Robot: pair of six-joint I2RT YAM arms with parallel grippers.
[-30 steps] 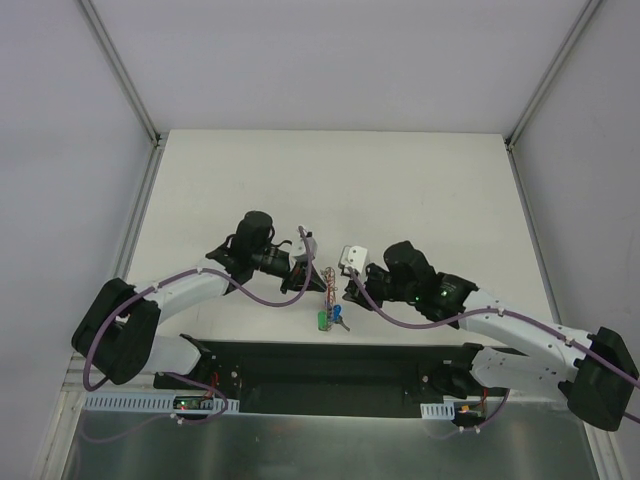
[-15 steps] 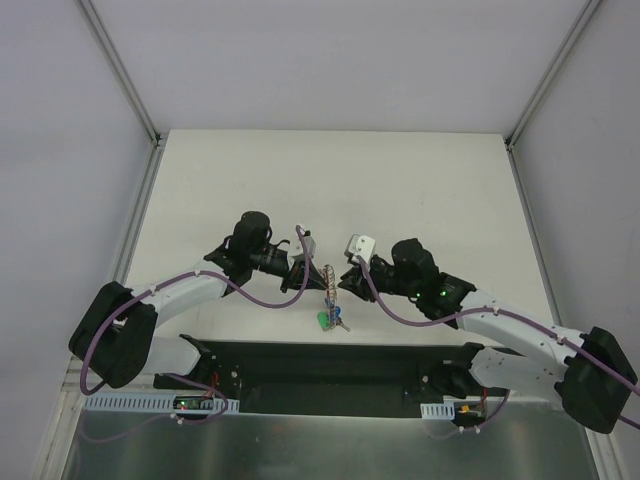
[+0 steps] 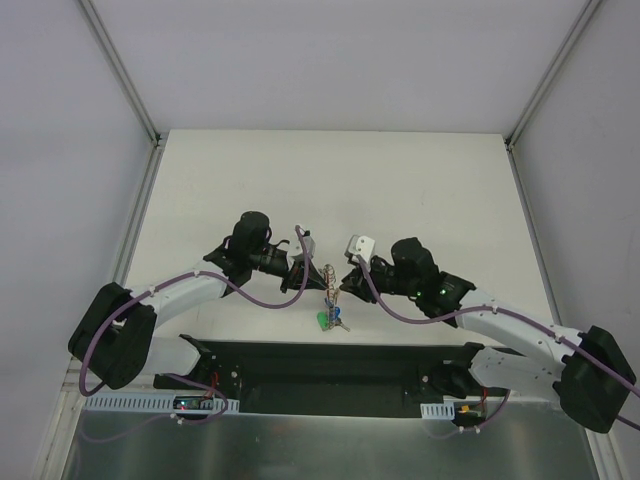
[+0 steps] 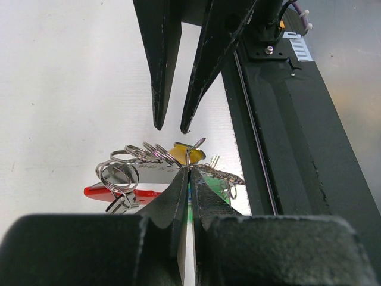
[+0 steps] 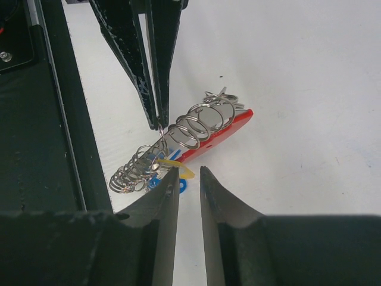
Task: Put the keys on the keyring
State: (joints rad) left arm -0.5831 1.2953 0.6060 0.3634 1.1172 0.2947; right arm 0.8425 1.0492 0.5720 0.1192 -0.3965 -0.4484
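Top external view: both arms reach inward and meet just beyond the black base plate, near the middle of the table's near edge. The keyring sits between the two grippers, its wire rings drawn out into a loose coil that runs away from the near edge. The keys are bunched at the end closest to the base plate, where a green cap shows. From the left wrist, the left gripper has its fingers pressed together, pinching one loop of the coil's wire near its middle. A yellow cap lies just past the pinch, and the red band hangs in the air beside the rings. Opposite, the right gripper points its tips down at the coil from the other side. Its fingers stand a narrow gap apart with nothing between them, and the tips are just short of the rings. From the right wrist, that gap faces the key end of the coil, with a blue cap just beside one fingertip. Whether that fingertip touches the keys cannot be told.
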